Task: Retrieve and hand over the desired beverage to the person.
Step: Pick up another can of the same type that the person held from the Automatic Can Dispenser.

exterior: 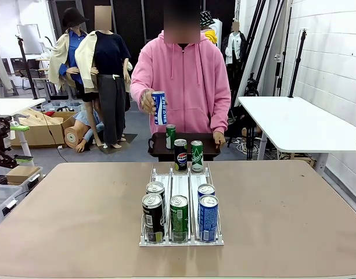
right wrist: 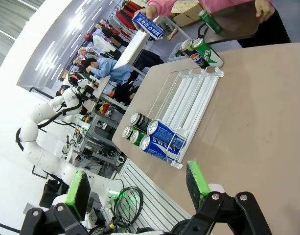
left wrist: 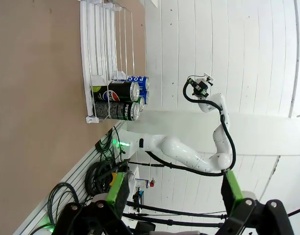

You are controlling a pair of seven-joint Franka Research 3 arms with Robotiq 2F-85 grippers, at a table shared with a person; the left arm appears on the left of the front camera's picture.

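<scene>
Front view: the person's hand [exterior: 146, 100] grips a blue can [exterior: 158, 107]. My left gripper [left wrist: 175, 183] and right gripper [right wrist: 137, 183] are open; the rack's blue can [exterior: 208, 218] looks hard but slippery, so I'd squeeze its middle

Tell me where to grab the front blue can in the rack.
Take the front blue can by its upper wall, probably from above: it stands upright, the green can crowds its left, another can stands behind, the rack fences its base.
</scene>
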